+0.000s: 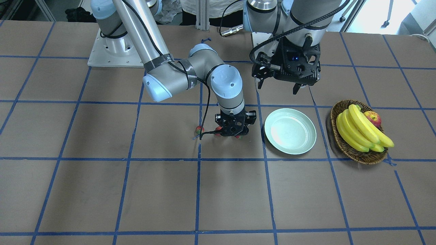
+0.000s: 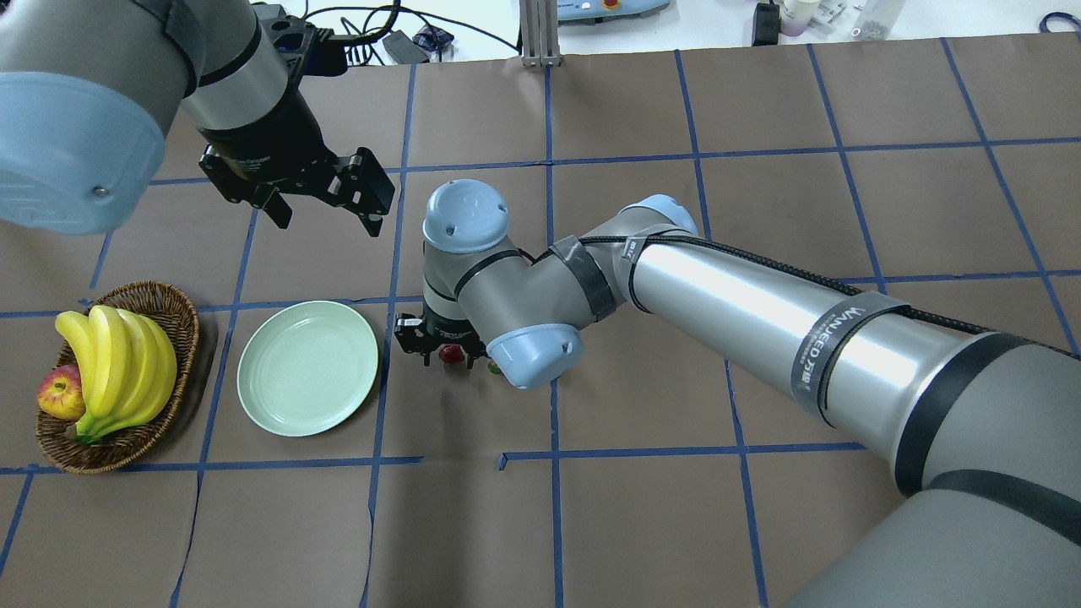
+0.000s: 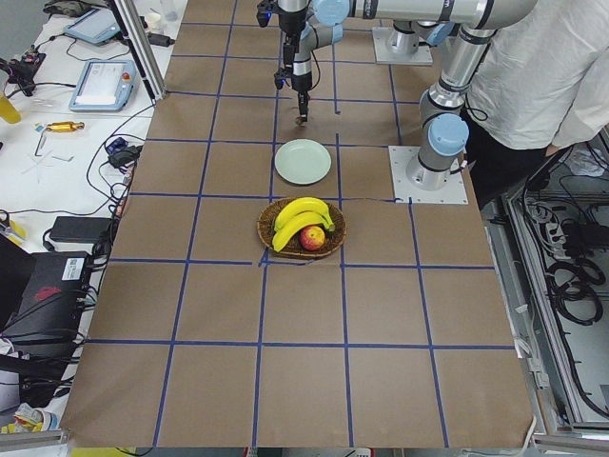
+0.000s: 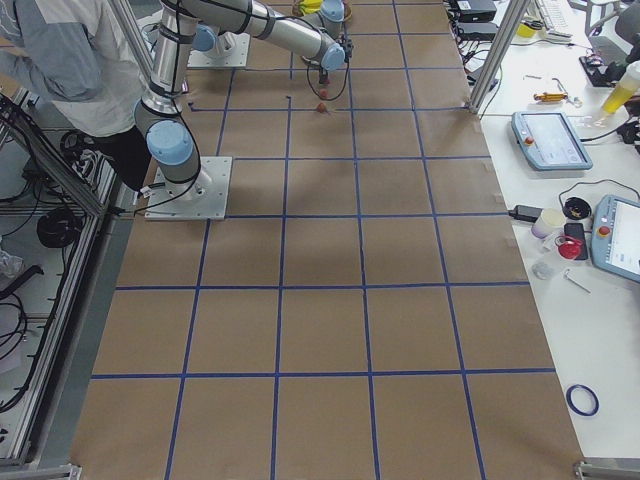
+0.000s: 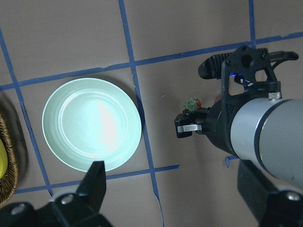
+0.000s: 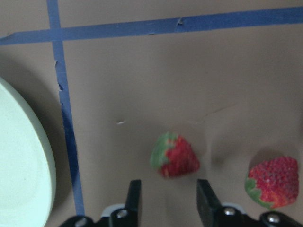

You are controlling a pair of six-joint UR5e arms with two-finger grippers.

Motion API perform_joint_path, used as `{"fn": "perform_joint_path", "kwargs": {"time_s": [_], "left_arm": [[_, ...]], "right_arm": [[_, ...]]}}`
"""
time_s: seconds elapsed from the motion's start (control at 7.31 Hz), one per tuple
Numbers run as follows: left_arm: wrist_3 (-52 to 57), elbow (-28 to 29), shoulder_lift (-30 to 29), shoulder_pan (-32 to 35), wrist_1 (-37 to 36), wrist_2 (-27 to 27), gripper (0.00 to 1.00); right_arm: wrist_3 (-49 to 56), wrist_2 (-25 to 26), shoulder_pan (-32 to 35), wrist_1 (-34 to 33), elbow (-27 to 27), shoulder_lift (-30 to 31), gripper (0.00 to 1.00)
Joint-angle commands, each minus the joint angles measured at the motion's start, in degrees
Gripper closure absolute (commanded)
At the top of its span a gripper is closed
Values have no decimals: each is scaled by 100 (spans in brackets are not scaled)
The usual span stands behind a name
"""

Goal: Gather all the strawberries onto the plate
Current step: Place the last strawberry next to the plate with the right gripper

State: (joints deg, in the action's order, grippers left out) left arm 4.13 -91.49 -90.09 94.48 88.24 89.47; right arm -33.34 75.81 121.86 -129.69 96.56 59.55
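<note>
Three strawberries lie on the table beside the plate (image 1: 290, 131); one (image 1: 198, 129) lies apart and two sit under the right gripper (image 1: 228, 134). In the right wrist view one strawberry (image 6: 174, 156) lies just ahead of the gap between the open fingers (image 6: 134, 201), untouched, and another (image 6: 272, 182) lies to its right. The pale mint plate (image 6: 19, 165) holds nothing. The left gripper (image 1: 279, 88) hovers open and holds nothing, above the table behind the plate (image 2: 307, 367). The left wrist view shows the plate (image 5: 91, 124) and one strawberry (image 5: 192, 104) at the right gripper.
A wicker basket (image 1: 369, 160) with bananas (image 1: 361, 131) and a red-yellow apple (image 1: 373, 118) stands beyond the plate, away from the strawberries. The brown table carries a blue tape grid. A person stands by the robot base in the side views.
</note>
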Motion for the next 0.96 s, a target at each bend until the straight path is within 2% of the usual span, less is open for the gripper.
{"fn": "perform_joint_path", "kwargs": {"time_s": [0.0, 0.14, 0.41, 0.55, 0.68, 0.82], "left_arm": [[0, 9, 0, 0, 0, 0, 0], [9, 9, 0, 0, 0, 0, 0], [0, 0, -9, 0, 0, 0, 0], [9, 0, -9, 0, 0, 0, 0], [9, 17, -26, 0, 0, 0, 0], [0, 9, -26, -9, 0, 0, 0]], "right_arm": [[160, 126, -292, 58, 413, 501, 0], [831, 361, -930, 154, 860, 1001, 0], [2770, 504, -2336, 1660, 804, 1836, 0], [4051, 1662, -2717, 1841, 846, 2189, 0], [4464, 1795, -2947, 1903, 838, 2462, 0], [4468, 1483, -3019, 2156, 716, 2691, 0]]}}
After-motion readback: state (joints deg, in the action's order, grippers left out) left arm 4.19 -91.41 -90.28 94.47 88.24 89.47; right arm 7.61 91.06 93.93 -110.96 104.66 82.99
